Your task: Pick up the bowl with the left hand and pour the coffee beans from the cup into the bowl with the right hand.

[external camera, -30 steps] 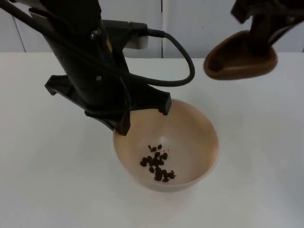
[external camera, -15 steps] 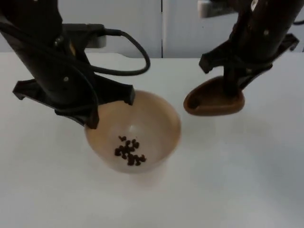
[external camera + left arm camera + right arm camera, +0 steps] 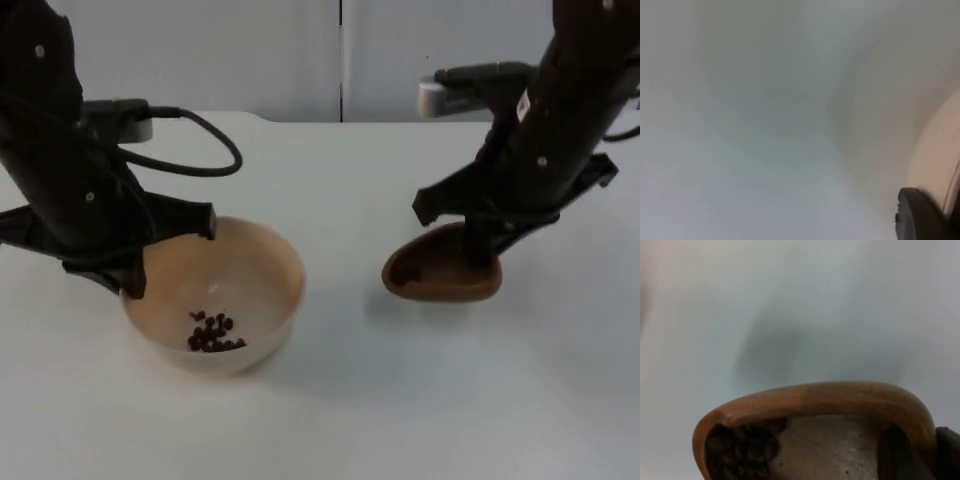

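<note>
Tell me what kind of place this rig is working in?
Likely a lab test bench: a bare white table, a plain grey partition wall, and just a bowl and brown cup.

Top view looks down and forward over the table (image 3: 340,400); both wrist views sit close above it.

The white table (image 3: 360,420) ends at a grey partition wall (image 3: 250,55). A tan bowl (image 3: 265,265) with coffee beans (image 3: 213,333) is held over the table at the left. A brown cup (image 3: 440,280) is held tilted over it at the right, well apart.
</note>
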You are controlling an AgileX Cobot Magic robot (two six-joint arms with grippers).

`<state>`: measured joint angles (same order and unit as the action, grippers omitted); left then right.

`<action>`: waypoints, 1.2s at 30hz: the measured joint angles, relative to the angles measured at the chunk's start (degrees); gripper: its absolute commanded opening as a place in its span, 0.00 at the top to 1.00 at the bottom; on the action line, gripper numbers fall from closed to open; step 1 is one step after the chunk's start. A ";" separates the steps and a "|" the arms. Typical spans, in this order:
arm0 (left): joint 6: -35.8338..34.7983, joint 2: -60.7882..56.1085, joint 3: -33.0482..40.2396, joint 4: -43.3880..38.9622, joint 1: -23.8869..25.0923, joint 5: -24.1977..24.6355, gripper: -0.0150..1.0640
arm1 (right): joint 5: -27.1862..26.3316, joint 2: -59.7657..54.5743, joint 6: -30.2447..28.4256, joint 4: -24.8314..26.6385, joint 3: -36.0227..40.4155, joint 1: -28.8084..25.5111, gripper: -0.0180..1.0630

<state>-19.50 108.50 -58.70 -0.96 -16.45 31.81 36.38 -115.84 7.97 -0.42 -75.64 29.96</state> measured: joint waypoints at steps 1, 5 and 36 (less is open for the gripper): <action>0.00 0.53 0.00 0.10 0.12 -0.12 0.99 | -1.33 0.00 0.09 0.00 1.05 0.00 0.98; 0.00 1.78 0.00 0.20 0.47 -0.92 0.99 | -4.03 0.00 0.37 0.00 3.71 0.00 0.98; 0.00 2.85 -0.65 -2.58 0.57 0.13 0.99 | -8.05 -5.07 0.62 0.42 4.70 0.00 0.86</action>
<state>-19.50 111.36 -59.35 -3.54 -15.87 31.94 28.32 -120.91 8.60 0.00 -70.95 29.96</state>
